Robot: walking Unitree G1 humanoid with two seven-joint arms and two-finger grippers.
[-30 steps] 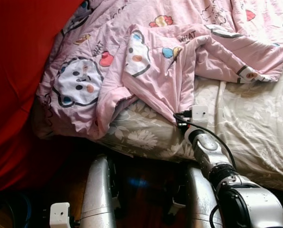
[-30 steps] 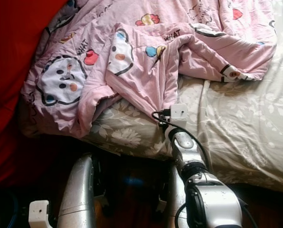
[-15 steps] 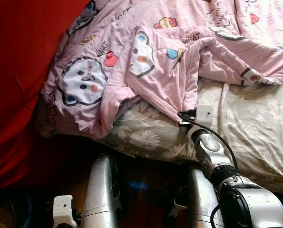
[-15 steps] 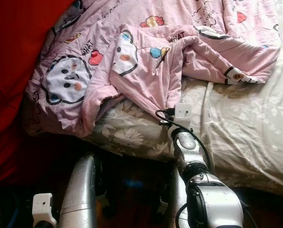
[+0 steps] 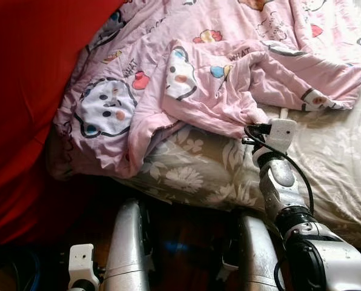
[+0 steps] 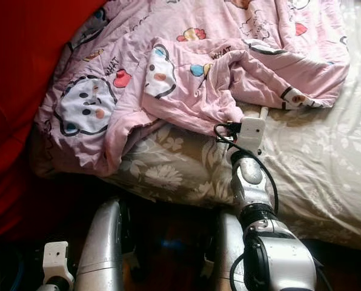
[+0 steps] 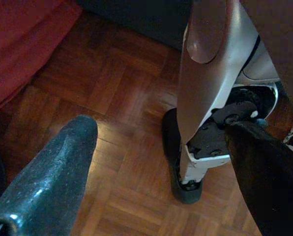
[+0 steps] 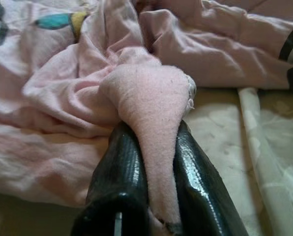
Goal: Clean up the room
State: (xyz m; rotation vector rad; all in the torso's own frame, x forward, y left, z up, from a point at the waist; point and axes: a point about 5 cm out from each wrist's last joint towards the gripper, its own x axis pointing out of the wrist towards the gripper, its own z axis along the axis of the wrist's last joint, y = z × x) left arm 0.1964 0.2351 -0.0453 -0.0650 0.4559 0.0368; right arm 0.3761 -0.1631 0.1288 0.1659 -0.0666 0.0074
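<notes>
Pinching a pink quilt fold between our right gripper fingers to straighten it, we let our left gripper hang spread over the floor.

Red curtain hanging at left beside the bed. Dark wooden parquet floor below. Floral bedsheet covering the mattress.
</notes>
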